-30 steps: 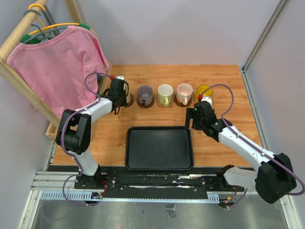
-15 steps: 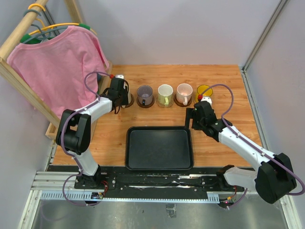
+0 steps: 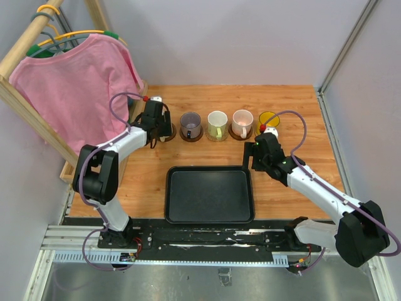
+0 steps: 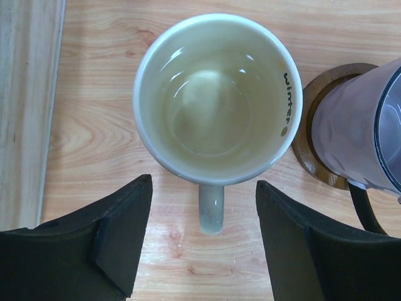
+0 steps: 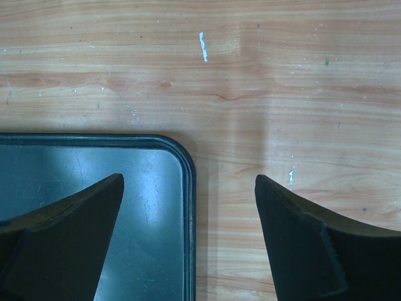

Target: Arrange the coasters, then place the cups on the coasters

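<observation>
Here the left gripper (image 4: 203, 241) hangs with jaws apart, one finger on either side of the cream mug's (image 4: 213, 94) handle (image 4: 211, 207), gripping nothing. The mug stands upright at the left end of the row, just beside the purple-grey cup (image 4: 357, 125) on its dark coaster (image 4: 310, 150); the mug hides its own coaster. A sideways retreat could snag the handle and twist the mug off-centre or into its neighbour. The right gripper (image 5: 188, 207) hangs open and empty over a corner of the black tray (image 5: 94, 175).
</observation>
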You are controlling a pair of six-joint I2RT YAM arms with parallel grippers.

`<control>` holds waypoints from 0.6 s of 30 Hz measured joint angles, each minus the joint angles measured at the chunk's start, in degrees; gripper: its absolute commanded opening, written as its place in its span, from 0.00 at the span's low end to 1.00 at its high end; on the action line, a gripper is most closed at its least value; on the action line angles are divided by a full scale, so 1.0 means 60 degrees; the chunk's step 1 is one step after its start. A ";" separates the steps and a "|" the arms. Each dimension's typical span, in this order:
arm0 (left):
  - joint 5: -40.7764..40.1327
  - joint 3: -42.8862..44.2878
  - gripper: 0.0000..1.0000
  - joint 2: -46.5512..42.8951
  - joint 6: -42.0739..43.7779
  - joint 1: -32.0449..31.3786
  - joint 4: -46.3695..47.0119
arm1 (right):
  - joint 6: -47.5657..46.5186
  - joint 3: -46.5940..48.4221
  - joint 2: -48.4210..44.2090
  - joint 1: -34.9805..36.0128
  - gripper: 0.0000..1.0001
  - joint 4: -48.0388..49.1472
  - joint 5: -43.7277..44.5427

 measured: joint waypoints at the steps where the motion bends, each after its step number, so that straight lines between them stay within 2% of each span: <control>1: -0.0025 -0.0004 0.71 -0.0033 -0.0004 0.0000 -0.0022 | 0.0000 -0.0004 0.0000 0.0000 0.87 0.0000 0.0000; 18: -0.0550 -0.0561 0.72 -0.0557 -0.0138 0.0000 -0.0423 | 0.0047 -0.0004 -0.0120 0.0000 0.87 -0.0004 -0.0080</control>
